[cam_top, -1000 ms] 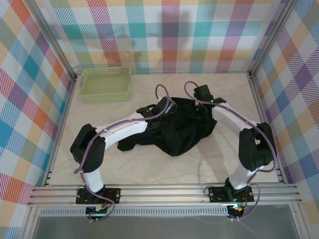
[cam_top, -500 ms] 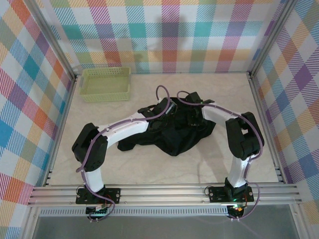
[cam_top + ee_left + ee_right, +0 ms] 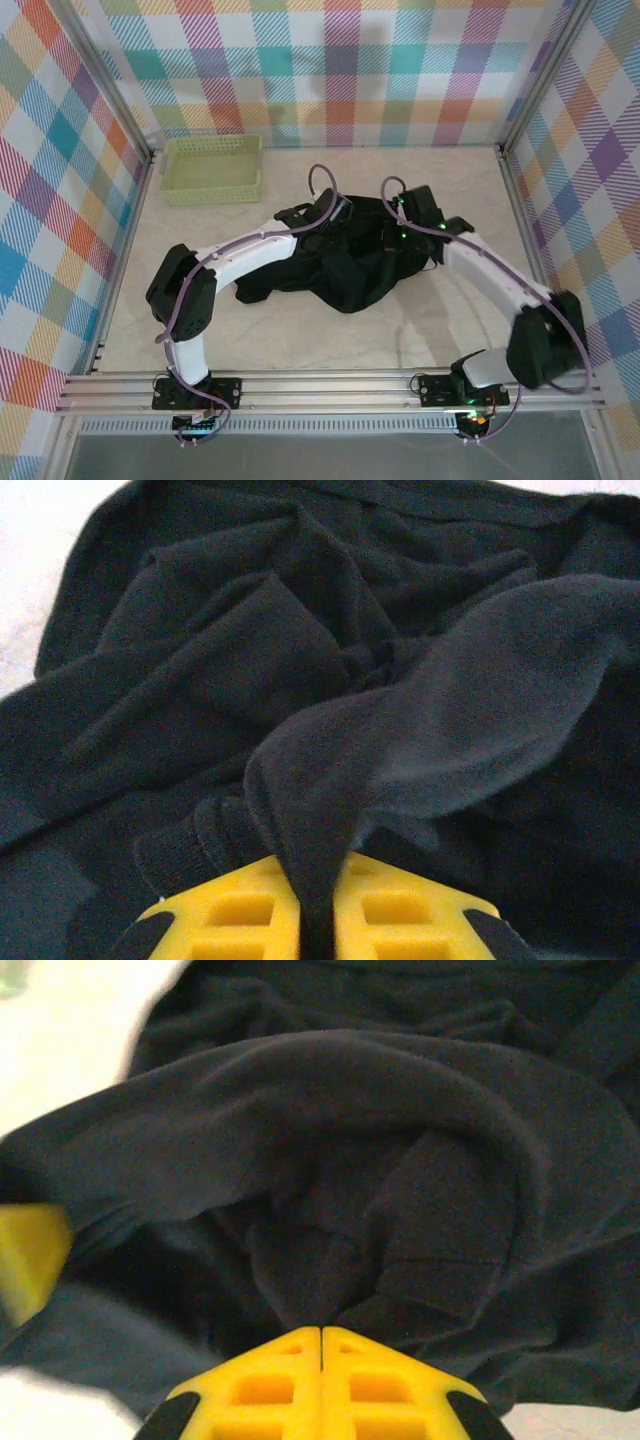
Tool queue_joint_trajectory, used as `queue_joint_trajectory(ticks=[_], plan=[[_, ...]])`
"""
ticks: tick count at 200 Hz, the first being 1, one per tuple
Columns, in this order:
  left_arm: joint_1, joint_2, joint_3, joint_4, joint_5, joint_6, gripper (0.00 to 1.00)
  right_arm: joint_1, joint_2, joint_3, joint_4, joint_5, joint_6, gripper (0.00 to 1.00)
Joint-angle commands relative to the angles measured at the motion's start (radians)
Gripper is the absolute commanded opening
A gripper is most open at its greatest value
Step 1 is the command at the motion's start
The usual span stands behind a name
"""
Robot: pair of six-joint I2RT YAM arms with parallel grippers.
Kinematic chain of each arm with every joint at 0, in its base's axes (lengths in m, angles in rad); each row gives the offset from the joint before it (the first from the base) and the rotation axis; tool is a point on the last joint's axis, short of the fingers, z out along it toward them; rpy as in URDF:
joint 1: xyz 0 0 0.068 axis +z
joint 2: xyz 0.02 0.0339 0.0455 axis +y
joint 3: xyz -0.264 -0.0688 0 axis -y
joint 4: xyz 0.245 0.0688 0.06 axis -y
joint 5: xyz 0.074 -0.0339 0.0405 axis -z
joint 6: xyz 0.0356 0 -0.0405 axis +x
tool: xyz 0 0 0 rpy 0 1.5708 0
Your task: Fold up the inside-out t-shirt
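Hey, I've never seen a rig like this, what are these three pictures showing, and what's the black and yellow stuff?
These are robot arms: a white left arm and right arm, bolted at a pale table's near edge. The wide picture looks down from above; the other two come from a camera on each wrist. A crumpled black cloth t-shirt lies mid-table, a pale green plastic lattice basket at the far left. The yellow left pincer pinches a shirt fold; the right pincer is shut at the cloth.
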Motion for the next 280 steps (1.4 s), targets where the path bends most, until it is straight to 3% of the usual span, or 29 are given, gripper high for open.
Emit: queue_joint_trajectory(ticks=[1,34,61,79,101,119,149,212,244,260,280], plan=[[0.011,0.043,0.058,-0.068,-0.019,0.004,0.23,0.008,-0.102,-0.082,0.023,-0.110,0.018,0.00],[-0.007,0.162,0.203,-0.254,-0.059,0.072,0.36,0.014,-0.272,-0.280,0.070,-0.120,0.089,0.00],[-0.062,0.099,0.145,-0.233,-0.132,0.085,0.50,0.026,-0.337,-0.424,0.031,-0.031,0.211,0.00],[-0.120,0.052,0.106,-0.202,-0.147,0.095,0.56,0.026,-0.315,-0.482,0.025,-0.044,0.258,0.00],[-0.211,0.026,0.085,-0.166,-0.151,0.081,0.60,0.029,-0.301,-0.494,0.028,-0.054,0.277,0.00],[-0.259,0.027,0.078,-0.140,-0.143,0.050,0.61,0.029,-0.317,-0.472,-0.007,-0.016,0.273,0.07],[-0.272,0.054,0.043,-0.052,-0.061,0.008,0.60,0.028,-0.322,-0.436,-0.050,0.000,0.250,0.21],[-0.267,0.257,0.181,-0.054,-0.056,0.100,0.69,0.029,-0.306,-0.457,-0.042,0.033,0.300,0.21],[-0.252,0.320,0.245,-0.064,-0.099,0.096,0.56,0.029,-0.272,-0.485,0.031,0.002,0.345,0.27],[-0.241,0.331,0.267,-0.056,-0.113,0.095,0.40,0.030,-0.241,-0.505,0.081,-0.036,0.367,0.33],[-0.230,0.335,0.291,-0.047,-0.108,0.094,0.20,0.036,-0.208,-0.515,0.114,-0.054,0.378,0.34]])
